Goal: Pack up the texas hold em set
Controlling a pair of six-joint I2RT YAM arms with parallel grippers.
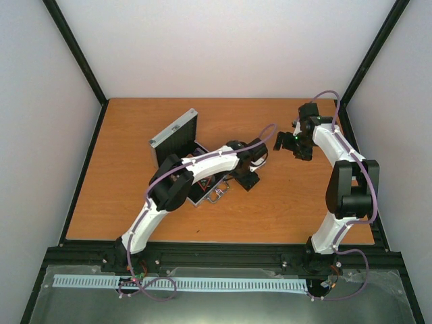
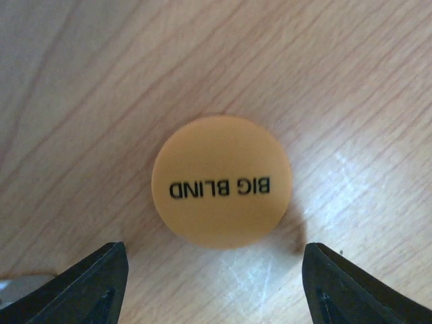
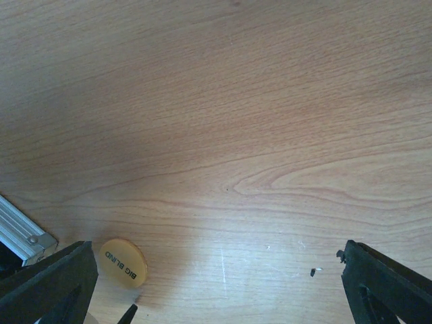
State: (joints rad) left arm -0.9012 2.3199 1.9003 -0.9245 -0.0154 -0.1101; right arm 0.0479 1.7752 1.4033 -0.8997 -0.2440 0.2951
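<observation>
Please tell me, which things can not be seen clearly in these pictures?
Contents of the open case: top view, the left arm covers the inside.
Orange disc: hidden in the top view under the left gripper.
Case in the right wrist view: cut off by the left edge, only a corner shows.
Dark specks on the table: right wrist view, too small to identify.

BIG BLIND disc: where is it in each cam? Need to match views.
Top external: not visible, probably hidden under the left end effector.
Left wrist: BIG BLIND disc at frame centre, flat on the table, just ahead of the open fingers.
Right wrist: lower left.
Shared landmark: the silver case. Its edge shows at the right wrist view's lower left, near the disc.
</observation>
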